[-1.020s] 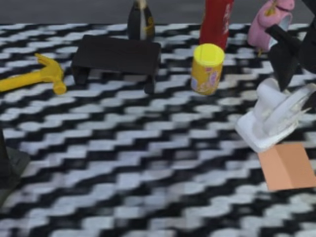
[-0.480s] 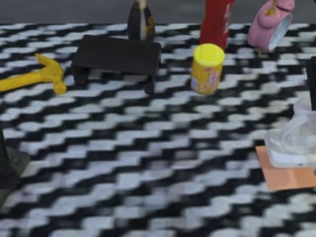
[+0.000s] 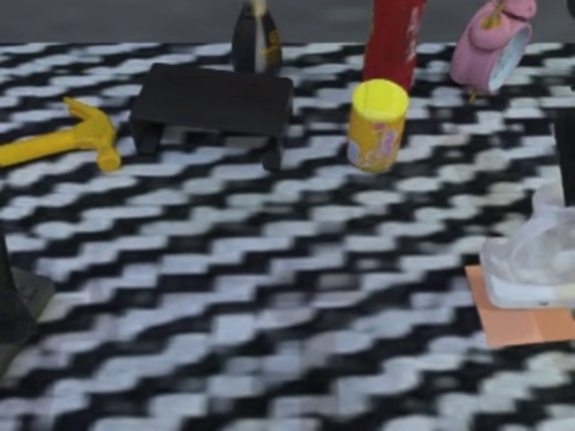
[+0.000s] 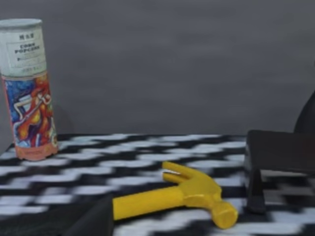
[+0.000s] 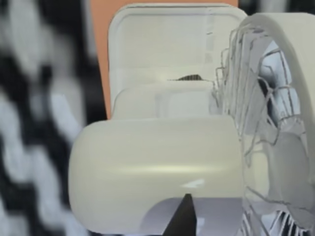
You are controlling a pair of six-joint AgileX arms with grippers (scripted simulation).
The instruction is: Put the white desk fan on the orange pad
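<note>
The white desk fan [image 5: 157,167] is showing smooth, slightly glossy plastic on its motor housing, with a thin wire grille. The orange pad [image 3: 526,325] is looking flat and matt, like paper. The table [image 3: 269,296] is wearing a black-and-white zigzag cloth. The hammer [image 4: 182,196] is looking like glossy yellow plastic, and the black stool [image 3: 211,101] is looking matt.

Black-and-white zigzag-patterned table [image 3: 269,296] and its load

Yellow hammer [image 3: 63,139] at ten o'clock; low black stand [image 3: 211,101], dark bottle [image 3: 256,40], red cylinder [image 3: 393,40] and yellow canister [image 3: 376,124] toward twelve; pink alarm clock [image 3: 492,45] at one; thin flat light-orange square pad [image 3: 517,323] at four.
</note>
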